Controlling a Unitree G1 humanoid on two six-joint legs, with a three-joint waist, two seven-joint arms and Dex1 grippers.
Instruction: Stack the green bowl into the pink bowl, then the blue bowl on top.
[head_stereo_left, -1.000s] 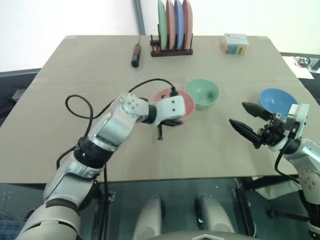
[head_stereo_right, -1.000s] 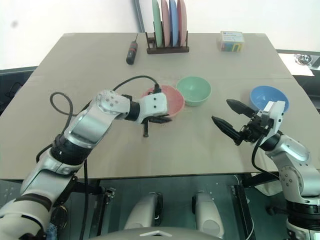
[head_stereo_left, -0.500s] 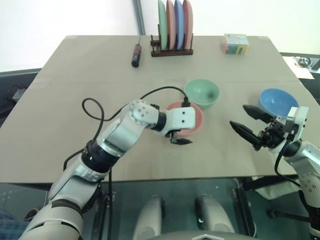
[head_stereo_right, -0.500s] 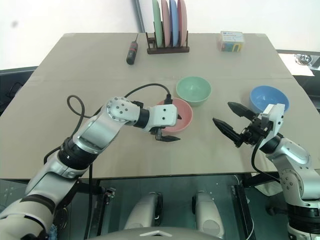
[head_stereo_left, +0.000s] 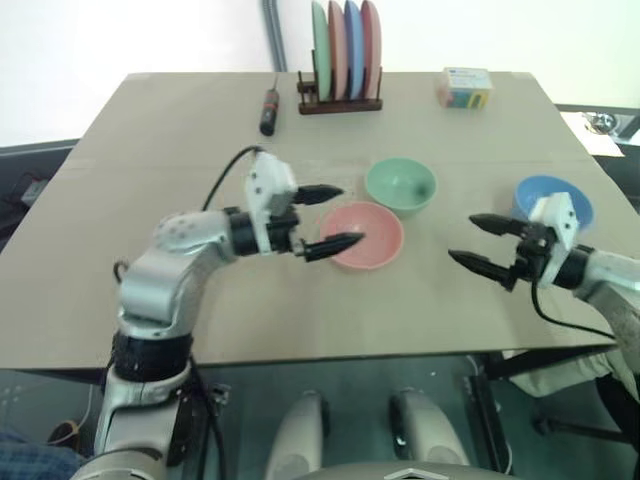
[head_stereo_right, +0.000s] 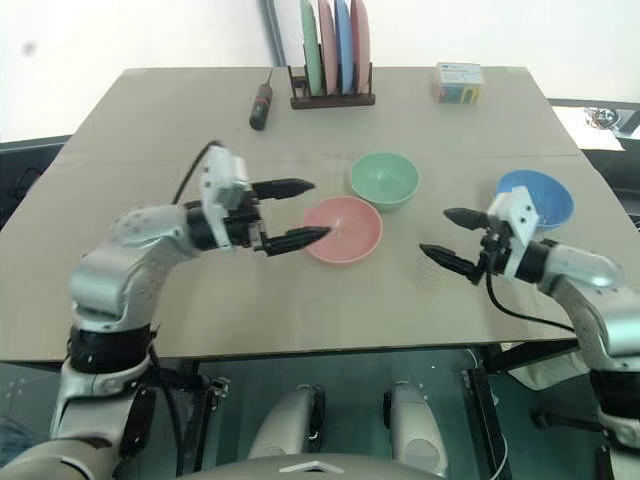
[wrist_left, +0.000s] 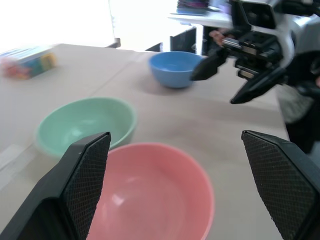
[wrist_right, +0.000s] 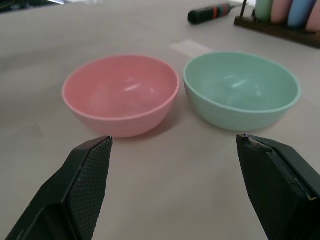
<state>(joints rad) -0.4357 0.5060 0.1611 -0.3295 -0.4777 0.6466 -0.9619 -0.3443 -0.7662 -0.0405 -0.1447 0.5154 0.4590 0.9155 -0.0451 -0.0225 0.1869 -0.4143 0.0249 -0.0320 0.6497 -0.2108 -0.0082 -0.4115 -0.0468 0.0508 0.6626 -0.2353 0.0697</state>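
Note:
The pink bowl (head_stereo_left: 368, 236) sits upright near the table's middle. The green bowl (head_stereo_left: 401, 187) stands just behind it and to its right, close to it but apart. Towards the right edge is the blue bowl (head_stereo_left: 545, 193), partly covered by my right hand. My left gripper (head_stereo_left: 351, 214) is open and level at the pink bowl's left rim, with one finger over the rim and nothing held. My right gripper (head_stereo_left: 461, 239) is open and empty between the pink and blue bowls, pointing at the pink and green ones (wrist_right: 122, 95) (wrist_right: 240, 90).
A wooden rack (head_stereo_left: 340, 100) of upright coloured plates stands at the back. A black and red screwdriver (head_stereo_left: 270, 108) lies to its left, and a small colourful box (head_stereo_left: 463, 87) sits at the back right. The table's front edge runs nearer to me than both hands.
My left gripper slid the pink bowl towards the front, opened, let go of its rim and drew back to the left and up. The right gripper edged in towards the bowls.

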